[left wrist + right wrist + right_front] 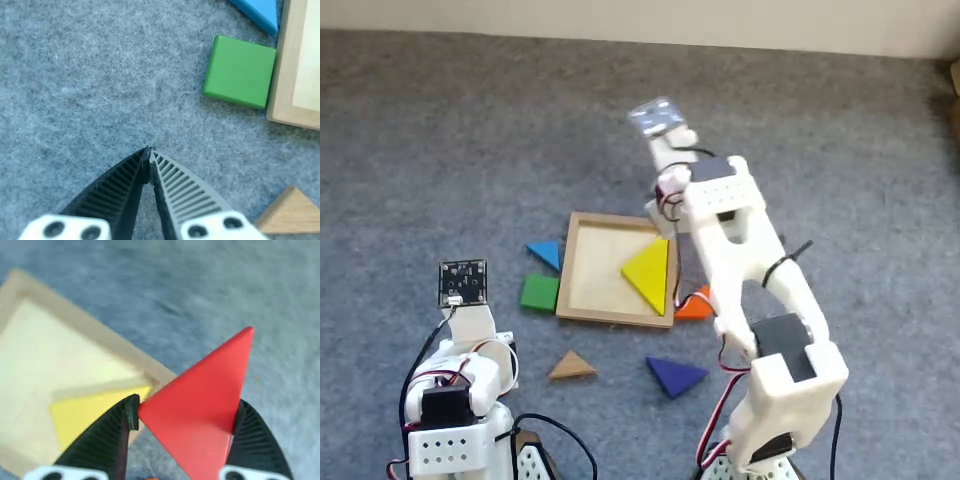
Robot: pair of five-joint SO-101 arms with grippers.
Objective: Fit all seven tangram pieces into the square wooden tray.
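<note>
right hand holds red triangle at tray corner; left hand closed and empty

the right hand [186, 410] grips a red triangle [200, 405] between its two black fingers, one on each side of the piece, with one point of the triangle sticking out past the fingertips. the piece hangs over a corner of the tray [75, 320] and the grey bench [240, 285] just beside it. under that corner, inside the tray, a yellow triangle [90, 412] lies flat against the rim.

from above, the yellow triangle [650, 272] sits along the tray's right side, and the rest of the tray floor is bare wood. the right arm stretches over the tray's right edge.

the left hand [149, 152] has its fingers pressed together at the tips, with nothing between them, over bare bench. near it lies a green square [239, 71], just beside the tray's outer rim. a light blue piece [257, 11] lies beyond the square, also close to the rim. a tan triangle [290, 212] lies nearer the hand, apart from the tray.

in the high view, an orange piece [695, 307] lies at the tray's lower right corner, partly under the right arm. a navy triangle [676, 375] lies on the bench below the tray, to the right of the tan triangle.
</note>
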